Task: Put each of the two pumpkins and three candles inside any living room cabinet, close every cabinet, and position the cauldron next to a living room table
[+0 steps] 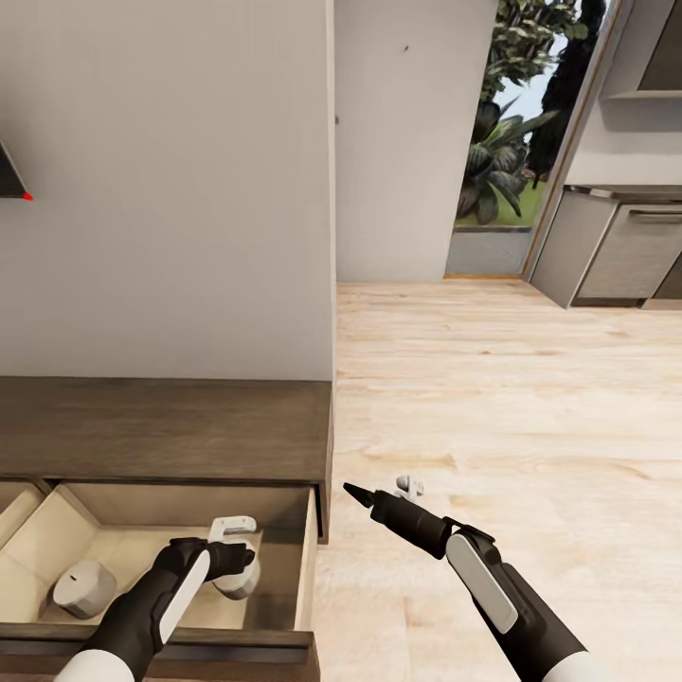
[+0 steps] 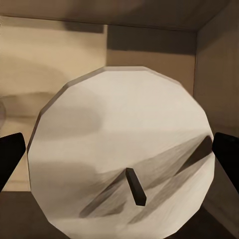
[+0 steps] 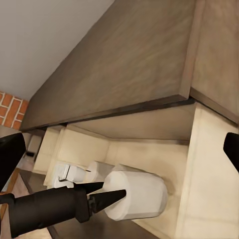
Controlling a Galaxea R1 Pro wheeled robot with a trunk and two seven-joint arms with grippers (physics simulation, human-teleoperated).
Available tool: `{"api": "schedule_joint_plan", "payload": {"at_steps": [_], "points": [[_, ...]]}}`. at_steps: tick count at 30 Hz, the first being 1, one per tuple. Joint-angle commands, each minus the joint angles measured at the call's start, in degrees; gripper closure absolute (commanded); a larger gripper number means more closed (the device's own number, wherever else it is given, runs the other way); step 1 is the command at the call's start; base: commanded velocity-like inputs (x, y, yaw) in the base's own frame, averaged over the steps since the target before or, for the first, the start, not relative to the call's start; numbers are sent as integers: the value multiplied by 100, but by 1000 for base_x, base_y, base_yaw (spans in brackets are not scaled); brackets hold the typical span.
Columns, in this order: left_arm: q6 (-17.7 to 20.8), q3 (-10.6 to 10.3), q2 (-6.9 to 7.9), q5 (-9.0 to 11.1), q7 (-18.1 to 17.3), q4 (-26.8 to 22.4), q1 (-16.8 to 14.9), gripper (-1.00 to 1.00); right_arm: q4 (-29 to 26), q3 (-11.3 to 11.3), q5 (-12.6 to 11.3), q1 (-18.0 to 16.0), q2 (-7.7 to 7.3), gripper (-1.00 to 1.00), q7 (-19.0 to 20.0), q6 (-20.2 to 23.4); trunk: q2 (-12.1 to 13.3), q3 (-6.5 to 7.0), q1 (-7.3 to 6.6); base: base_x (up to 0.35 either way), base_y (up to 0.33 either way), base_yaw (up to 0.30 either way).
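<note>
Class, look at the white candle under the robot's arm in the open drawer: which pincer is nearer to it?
Left. The left pincer is in the drawer, fingers either side of the candle. The right pincer hangs over the floor beside the cabinet.

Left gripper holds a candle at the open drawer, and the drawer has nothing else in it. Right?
Not quite. The drawer isn't otherwise empty: the head view shows a second candle lying in it. The left gripper does hold a candle there.

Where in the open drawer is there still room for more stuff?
The drawer is bare along its back wall and by the right wall. It is crowded toward the left.
</note>
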Motion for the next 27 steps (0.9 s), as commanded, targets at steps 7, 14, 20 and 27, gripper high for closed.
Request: {"api": "schedule_joint_plan", "payload": {"at_steps": [7, 14, 20, 27], "points": [[16, 0, 8, 51, 33, -41, -3, 100, -2, 7, -42, -4, -4, -100, -4, 21, -283, -131, 153, 0, 0, 0], [-6, 3, 8, 51, 33, -27, -3, 100, -2, 6, -42, -4, -4, -100, -4, 21, -564, -256, 306, 0, 0, 0], [-300, -21, 8, 51, 33, -2, -3, 100, -2, 3, -42, -4, -4, -100, -4, 21, -804, -364, 438, 0, 0, 0], [-339, -26, 8, 51, 26, 0, -3, 100, -2, 2, -42, -4, -4, -100, -4, 25, -1045, -494, 572, 0, 0, 0]]}}
